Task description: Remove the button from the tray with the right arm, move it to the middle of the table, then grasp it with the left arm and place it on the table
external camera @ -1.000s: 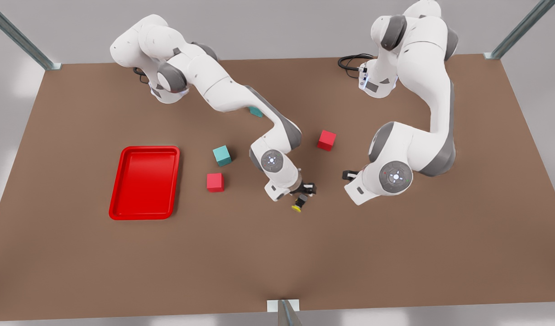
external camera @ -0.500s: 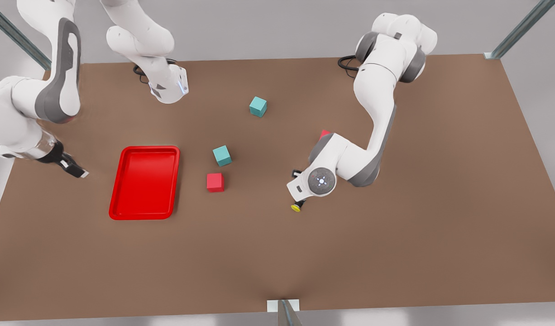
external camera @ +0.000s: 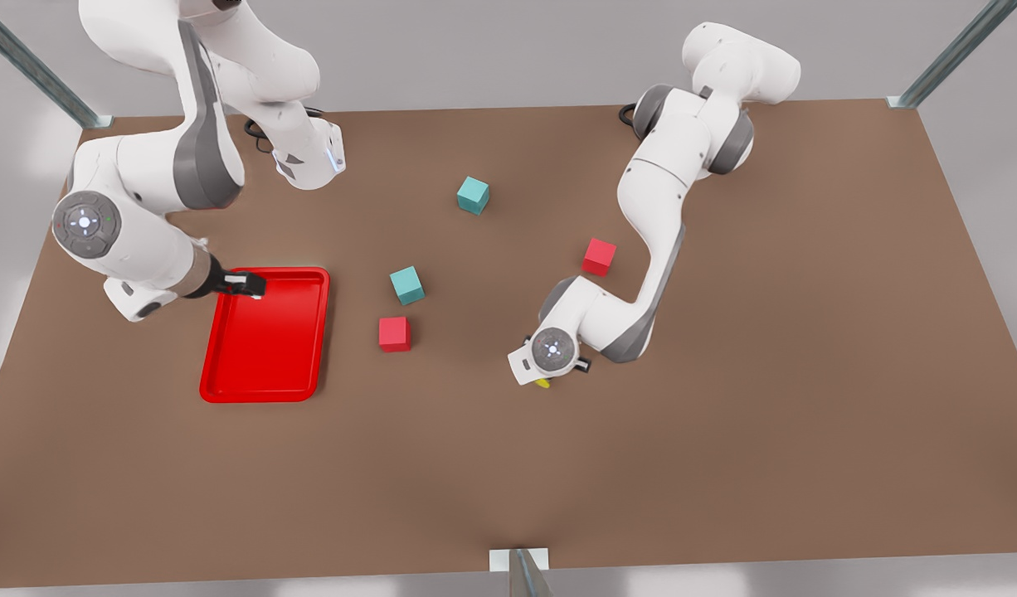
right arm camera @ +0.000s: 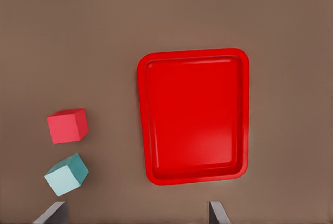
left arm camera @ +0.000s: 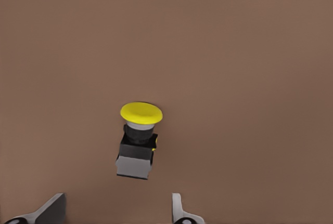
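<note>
Push-button (left arm camera: pixel 137 142): on desk (external camera: pixel 724 414) centre, released, lying free ahead of left end effector (left arm camera: pixel 118 211), fingers apart. Right end effector (external camera: pixel 245 286): fingers apart, parked over tray (external camera: pixel 226 365) at 9 o'clock.

Button (left arm camera: pixel 137 142) on table (external camera: pixel 724 431), beneath left claw (left arm camera: pixel 117 211)

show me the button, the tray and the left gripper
button (left arm camera: pixel 141 113), left wrist view, on its yellow cap
tray (external camera: pixel 265 340), front view, on its bare red floor
left gripper (left arm camera: pixel 118 208), left wrist view, midway between its open fingertips
</note>
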